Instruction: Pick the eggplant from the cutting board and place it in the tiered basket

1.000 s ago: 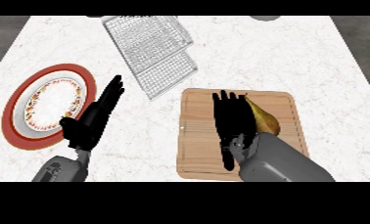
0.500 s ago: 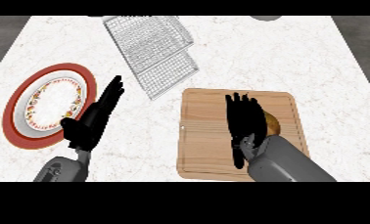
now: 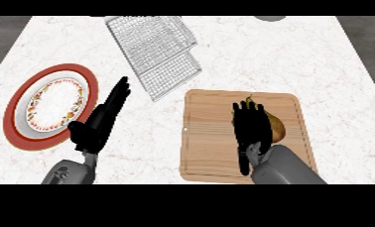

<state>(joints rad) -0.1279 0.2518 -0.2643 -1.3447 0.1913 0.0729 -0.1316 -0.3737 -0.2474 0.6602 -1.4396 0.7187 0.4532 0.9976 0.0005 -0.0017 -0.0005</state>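
Risk here lies mostly in the grasp itself. The right hand (image 3: 251,124) covers the eggplant (image 3: 274,126) from above, its fingers stretched out fairly straight over the near-left side of it, so I judge nothing is gripped yet; whether the thumb has got round the far side is hidden. If the fingers close while sitting this far to the left of the eggplant, they could push it sideways toward the board's right edge instead of trapping it, and a rounded, smooth-looking body would likely roll or squirt out.

The eggplant lies on the cutting board (image 3: 209,146), just under and to the right of that hand, brownish-yellow where it shows. Its long axis seems to run roughly along the hand's fingers, away from the robot, with a small tip (image 3: 250,100) peeking out beyond the fingertips; which end is the stem I cannot tell for sure.

The tiered basket (image 3: 155,55) sits well beyond the hand and off to its left, so the carry would cross bare counter.

The left hand (image 3: 101,122) rests open, fingers up, beside a plate (image 3: 18,117).
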